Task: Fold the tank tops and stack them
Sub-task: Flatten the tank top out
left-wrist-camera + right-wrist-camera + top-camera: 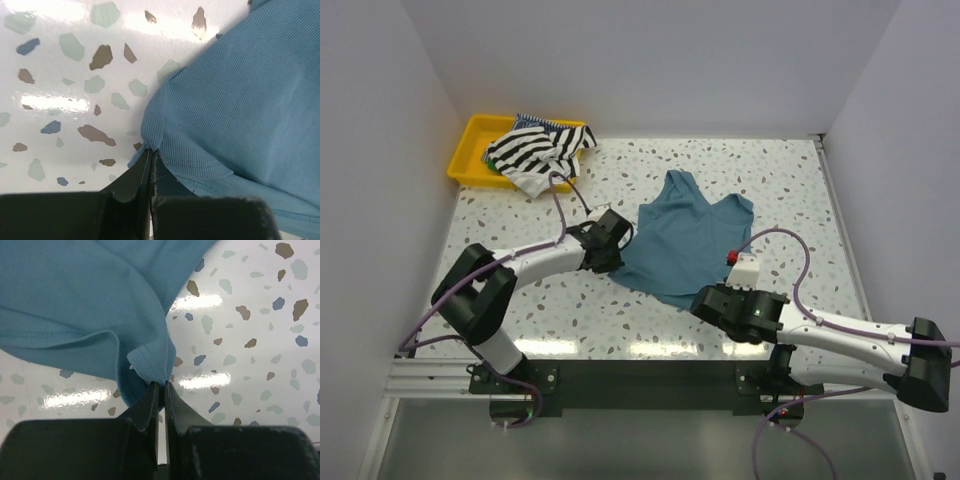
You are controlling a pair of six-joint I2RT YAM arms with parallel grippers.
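A teal top (692,235) lies spread out and unfolded, with a hem corner clamped in each pair of jaws. The left gripper (150,157) holds one corner and the right gripper (161,386) the other, the cloth fanning out ahead of both. Nothing is folded or stacked yet, and a striped top (535,152) sits heaped in the tray (468,160), far beyond the left jaws.

This looks like a robot test bench in a lab: plain white walls (650,60) close in a speckled table (790,180) on three sides, a left arm (535,262) and a right arm (840,335) stand on a metal rail (425,377) at its near edge, and purple cables (775,232) run loose along them
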